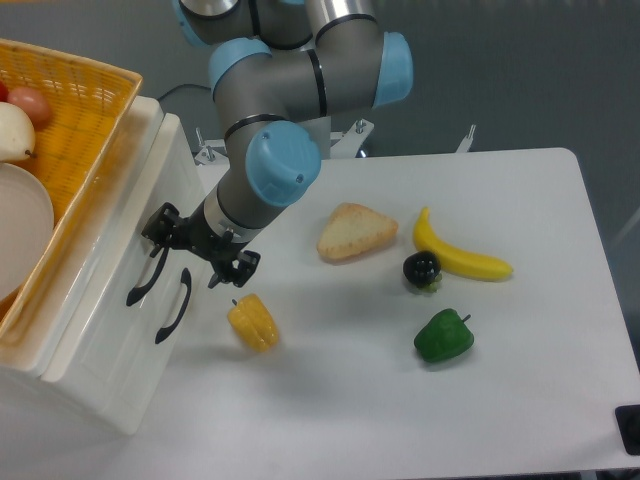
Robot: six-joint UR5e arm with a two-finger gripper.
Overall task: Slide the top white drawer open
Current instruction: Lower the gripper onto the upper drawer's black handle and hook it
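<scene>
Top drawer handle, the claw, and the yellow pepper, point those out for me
top drawer handle [147, 278], fixed camera view, on the middle of the curved black bar
claw [195, 258], fixed camera view, midway between its two fingertips
yellow pepper [253, 322], fixed camera view, on the middle of its body

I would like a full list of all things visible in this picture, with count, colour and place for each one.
top white drawer: 1, white with a black handle, upper of two in the cabinet at left, closed
lower drawer: 1, white with a black handle, below the top one
basket: 1, yellow woven, on the cabinet, holding a white plate and some round items
yellow pepper: 1, yellow, on the table near the drawers
bread slice: 1, tan, table centre
banana: 1, yellow, right of the bread
dark round fruit: 1, black, touching the banana
green pepper: 1, green, in front of the banana
table: 1, white
arm: 1, grey and blue
hand: 1, black, open, at the top handle
</scene>
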